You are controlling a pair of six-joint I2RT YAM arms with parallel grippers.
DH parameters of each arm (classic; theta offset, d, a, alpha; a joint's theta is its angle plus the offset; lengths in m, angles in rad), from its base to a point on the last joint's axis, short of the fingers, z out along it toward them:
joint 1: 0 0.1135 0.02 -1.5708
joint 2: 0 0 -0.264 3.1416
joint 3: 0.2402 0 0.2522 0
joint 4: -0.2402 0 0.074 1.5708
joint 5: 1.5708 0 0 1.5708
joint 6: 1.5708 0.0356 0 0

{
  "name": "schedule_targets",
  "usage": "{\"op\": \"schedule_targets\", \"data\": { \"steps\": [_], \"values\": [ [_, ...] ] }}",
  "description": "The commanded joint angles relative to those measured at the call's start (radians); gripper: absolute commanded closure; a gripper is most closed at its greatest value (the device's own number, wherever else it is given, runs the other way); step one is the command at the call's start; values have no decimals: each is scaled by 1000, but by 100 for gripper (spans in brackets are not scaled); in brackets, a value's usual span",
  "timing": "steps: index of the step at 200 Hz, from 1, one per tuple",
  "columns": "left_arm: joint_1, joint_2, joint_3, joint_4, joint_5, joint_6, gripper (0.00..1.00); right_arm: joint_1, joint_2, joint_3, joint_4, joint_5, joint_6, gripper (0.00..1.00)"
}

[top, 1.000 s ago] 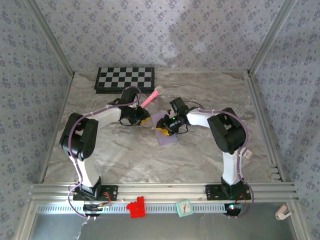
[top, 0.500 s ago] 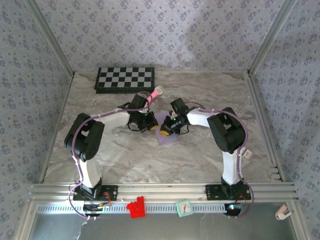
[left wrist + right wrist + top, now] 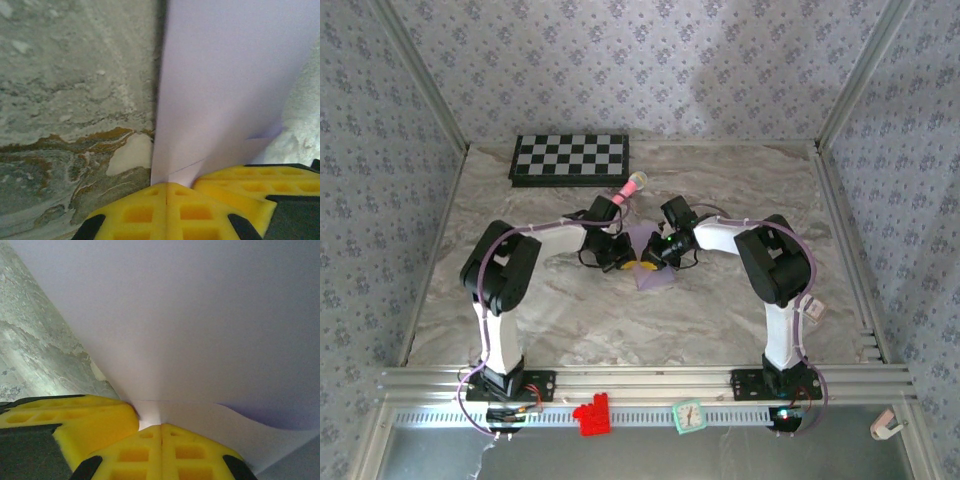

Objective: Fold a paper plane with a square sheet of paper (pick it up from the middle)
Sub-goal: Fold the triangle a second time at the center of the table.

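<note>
**Fig.** My left arm [image 3: 498, 345] and right arm [image 3: 780, 335] are alike. White shells cover the links, and the joint housings and bases are black. A lavender cable [image 3: 532, 226] loops along each arm. A green lamp [image 3: 665, 238] glows on my right wrist. My left gripper [image 3: 166, 186] and right gripper [image 3: 161, 427] have yellow fingers [image 3: 135, 212] moulded with square recesses, black at the roots.

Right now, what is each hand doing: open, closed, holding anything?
Left hand: closed, pinching the paper.
Right hand: closed, pinching the same paper.
</note>
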Motion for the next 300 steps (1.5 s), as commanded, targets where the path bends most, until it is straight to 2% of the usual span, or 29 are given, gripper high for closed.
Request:
{"op": "schedule_targets", "data": {
  "steps": [1, 44, 69, 106, 153, 252, 285, 300],
  "values": [
    [-11, 15, 46, -73, -42, 34, 100, -6, 27, -15, -61, 43, 4, 98],
    [-17, 42, 73, -170, -94, 74, 100, -8, -32, -13, -15, 12, 5, 96],
    [-18, 58, 92, -211, -111, 107, 100, -15, -70, -14, 9, 7, -47, 95],
    [-17, 75, 125, -241, -118, 156, 100, -25, -72, -25, 15, 1, -163, 95],
    [-17, 91, 142, -243, -106, 174, 100, -27, -42, -26, 15, -22, -205, 95],
    [-15, 112, 190, -281, -101, 243, 100, -36, 0, -115, 101, 41, -160, 95],
    [-15, 62, 212, -257, -93, 236, 100, -29, -2, -200, 199, 100, -81, 95],
    [-11, 13, 199, -219, -97, 205, 96, -20, -7, -236, 247, 135, -33, 95]
  ]
}}
